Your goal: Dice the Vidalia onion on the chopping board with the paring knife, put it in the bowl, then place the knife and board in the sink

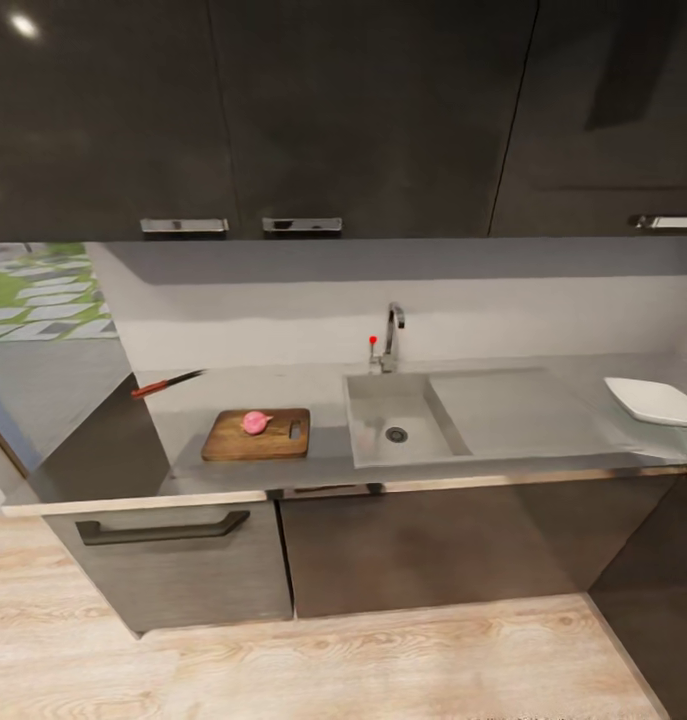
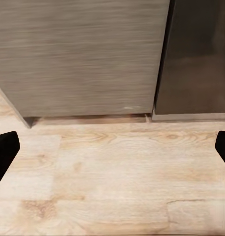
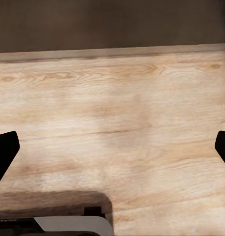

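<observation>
Chopping board (image 1: 256, 435): dark brown wood, visible grain, matt. Countertop (image 1: 523, 410): smooth grey, slight sheen. Sink (image 1: 395, 425): grey steel, dull brushed look; tap (image 1: 392, 335) chrome, shiny. Upper cabinets (image 1: 363, 110): black, high gloss, lamp reflections. Lower cabinet fronts (image 2: 80, 54): left one grey, fine horizontal brushed grain, matt; others dark brown, smooth. Floor (image 3: 122, 113): pale wood planks, knots and grain, satin. Bowl (image 1: 653, 401): white, smooth, glazed-looking. Vidalia onion (image 1: 254, 422): pinkish, smooth skin.

Head high, facing countertop (image 1: 313, 440) — wrists near floor (image 2: 112, 187).
</observation>
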